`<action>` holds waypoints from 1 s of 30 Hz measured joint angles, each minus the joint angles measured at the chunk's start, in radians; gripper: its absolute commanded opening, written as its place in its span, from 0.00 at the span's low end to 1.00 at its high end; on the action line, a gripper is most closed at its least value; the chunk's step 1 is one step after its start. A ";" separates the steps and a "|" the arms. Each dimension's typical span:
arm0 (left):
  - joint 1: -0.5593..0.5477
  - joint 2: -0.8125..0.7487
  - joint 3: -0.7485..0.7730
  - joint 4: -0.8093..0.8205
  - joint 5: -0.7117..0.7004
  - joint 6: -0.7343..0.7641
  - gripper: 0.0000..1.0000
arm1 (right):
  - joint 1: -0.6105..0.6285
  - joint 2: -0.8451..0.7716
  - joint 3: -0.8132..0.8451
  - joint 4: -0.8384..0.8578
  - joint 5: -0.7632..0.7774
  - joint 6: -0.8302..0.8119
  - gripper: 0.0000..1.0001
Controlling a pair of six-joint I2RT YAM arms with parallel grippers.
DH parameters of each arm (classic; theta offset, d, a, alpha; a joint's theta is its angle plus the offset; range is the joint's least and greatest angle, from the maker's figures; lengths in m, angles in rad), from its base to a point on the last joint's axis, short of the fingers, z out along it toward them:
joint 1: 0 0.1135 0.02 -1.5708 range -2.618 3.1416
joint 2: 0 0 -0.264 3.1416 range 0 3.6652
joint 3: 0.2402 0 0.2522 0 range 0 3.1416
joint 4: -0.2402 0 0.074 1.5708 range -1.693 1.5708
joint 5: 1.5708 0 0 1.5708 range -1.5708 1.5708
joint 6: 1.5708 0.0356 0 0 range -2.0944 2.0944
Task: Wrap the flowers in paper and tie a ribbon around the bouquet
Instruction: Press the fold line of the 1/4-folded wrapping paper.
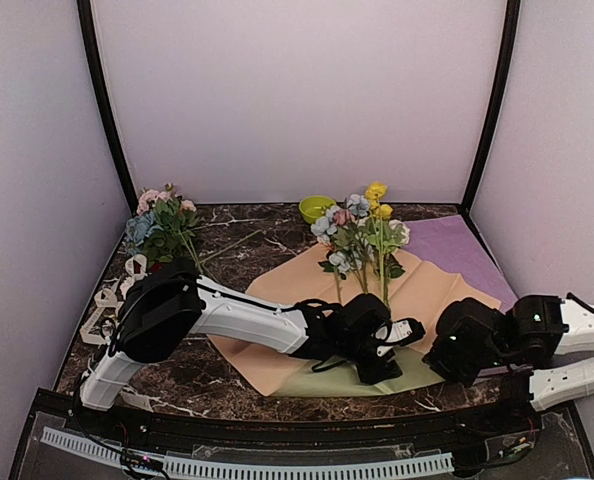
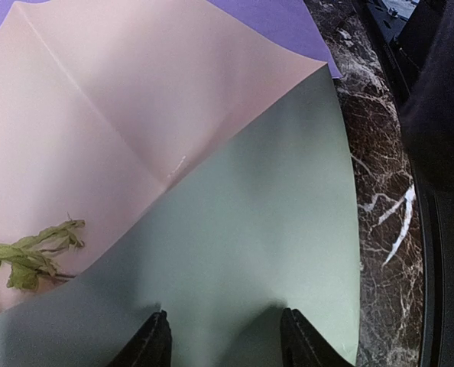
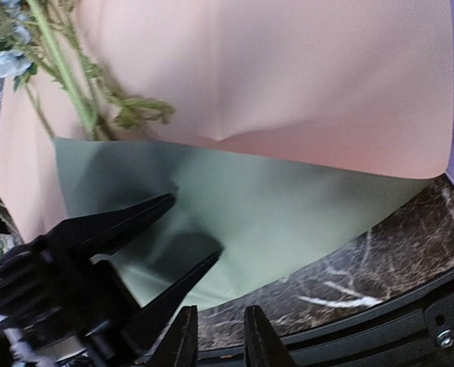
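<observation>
The long green-stemmed artificial flowers [image 1: 362,240] lie on the peach-tan paper sheet [image 1: 437,290] at table centre, heads to the rear. The sage-green paper sheet [image 1: 417,373] lies over it at the front. Flat purple sheet [image 1: 459,250]: right rear. Small green bowl [image 1: 315,207]: behind the flowers. Loose leafy flower cluster [image 1: 162,228]: left rear.

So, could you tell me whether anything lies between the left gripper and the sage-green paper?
Nothing visible does: the left gripper is open directly over bare sage-green paper, and the flowers lie aside on the peach sheet.
</observation>
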 measured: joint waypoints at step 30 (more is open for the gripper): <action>0.010 0.000 -0.002 0.013 0.038 -0.055 0.50 | -0.185 0.178 -0.189 0.386 -0.228 -0.402 0.00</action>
